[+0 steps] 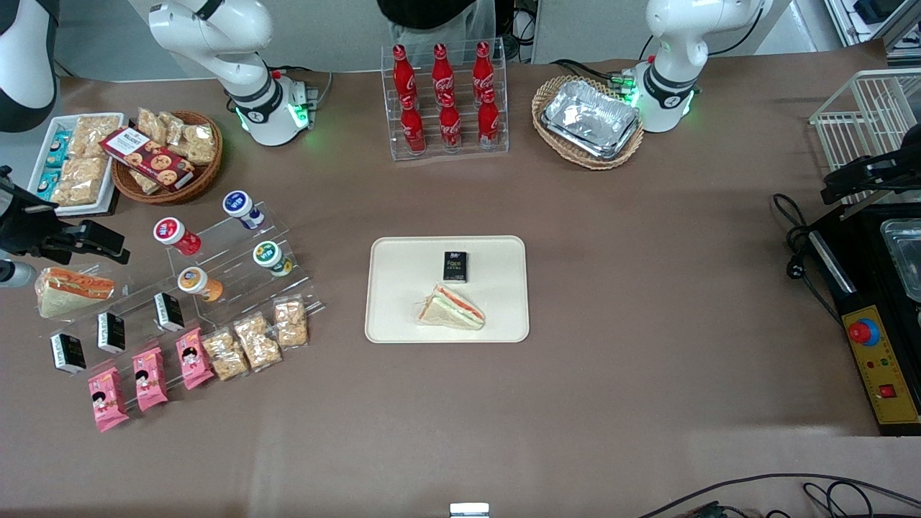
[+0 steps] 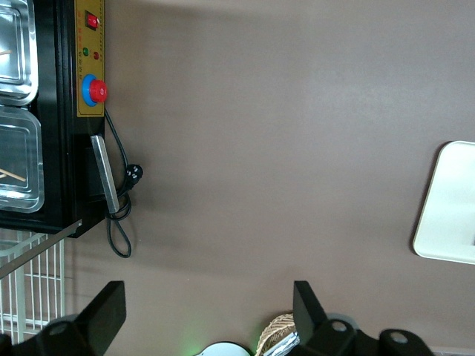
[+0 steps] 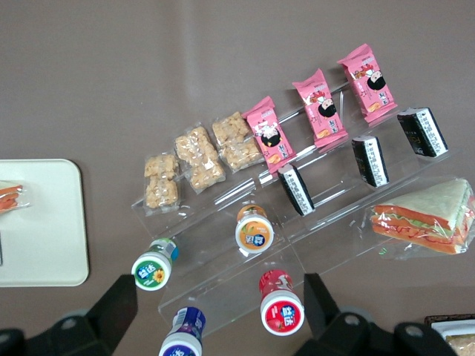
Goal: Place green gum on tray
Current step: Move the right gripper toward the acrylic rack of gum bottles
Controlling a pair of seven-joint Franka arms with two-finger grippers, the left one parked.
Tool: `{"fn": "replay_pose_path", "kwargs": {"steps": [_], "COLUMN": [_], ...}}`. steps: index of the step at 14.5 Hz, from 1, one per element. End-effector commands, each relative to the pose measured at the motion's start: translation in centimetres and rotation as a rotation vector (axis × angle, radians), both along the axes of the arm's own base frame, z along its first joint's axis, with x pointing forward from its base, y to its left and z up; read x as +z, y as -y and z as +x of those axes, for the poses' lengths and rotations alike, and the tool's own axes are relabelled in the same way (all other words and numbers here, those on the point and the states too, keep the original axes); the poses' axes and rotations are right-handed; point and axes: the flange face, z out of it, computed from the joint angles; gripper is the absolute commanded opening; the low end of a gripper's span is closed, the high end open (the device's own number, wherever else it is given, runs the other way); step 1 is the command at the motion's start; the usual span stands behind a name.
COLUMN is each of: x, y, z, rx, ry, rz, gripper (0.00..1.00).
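The green gum (image 1: 272, 257) is a small white container with a green lid, lying on a clear stepped stand toward the working arm's end of the table. It also shows in the right wrist view (image 3: 154, 267). The cream-white tray (image 1: 388, 316) lies mid-table with a wrapped sandwich (image 1: 452, 308) and a small black box (image 1: 455, 266) on it; its corner shows in the right wrist view (image 3: 44, 237). My right gripper (image 1: 86, 241) hangs high above the stand's outer end, open and empty (image 3: 219, 311). The green gum lies well below the fingers (image 3: 119, 304).
On the stand are blue-lidded (image 1: 239, 206), red-lidded (image 1: 173, 234) and orange-lidded (image 1: 196, 281) containers, black boxes, pink packets, cracker bags and a sandwich (image 1: 72, 288). Cola bottles (image 1: 446, 101), two wicker baskets and a sealing machine (image 1: 878, 324) stand around the table.
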Motion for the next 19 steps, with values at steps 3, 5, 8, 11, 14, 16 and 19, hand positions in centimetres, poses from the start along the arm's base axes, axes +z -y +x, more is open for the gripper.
{"fn": "replay_pose_path", "kwargs": {"steps": [3, 5, 8, 11, 14, 16, 19], "x": [0.7, 0.2, 0.0, -0.6, -0.7, -0.7, -2.2], "y": [0.8, 0.4, -0.3, -3.7, -8.6, -11.2, -14.1], "z": [-0.4, -0.2, -0.4, -2.0, -5.0, -7.5, -13.2], "rx": [0.041, 0.053, 0.034, -0.011, -0.033, -0.037, -0.014], "ry": [-0.008, -0.012, -0.023, -0.044, -0.028, -0.019, 0.054], "rz": [-0.011, -0.009, -0.001, 0.023, 0.02, 0.015, -0.013], "gripper": [1.0, 1.0, 1.0, 1.0, 1.0, 1.0, 1.0]}}
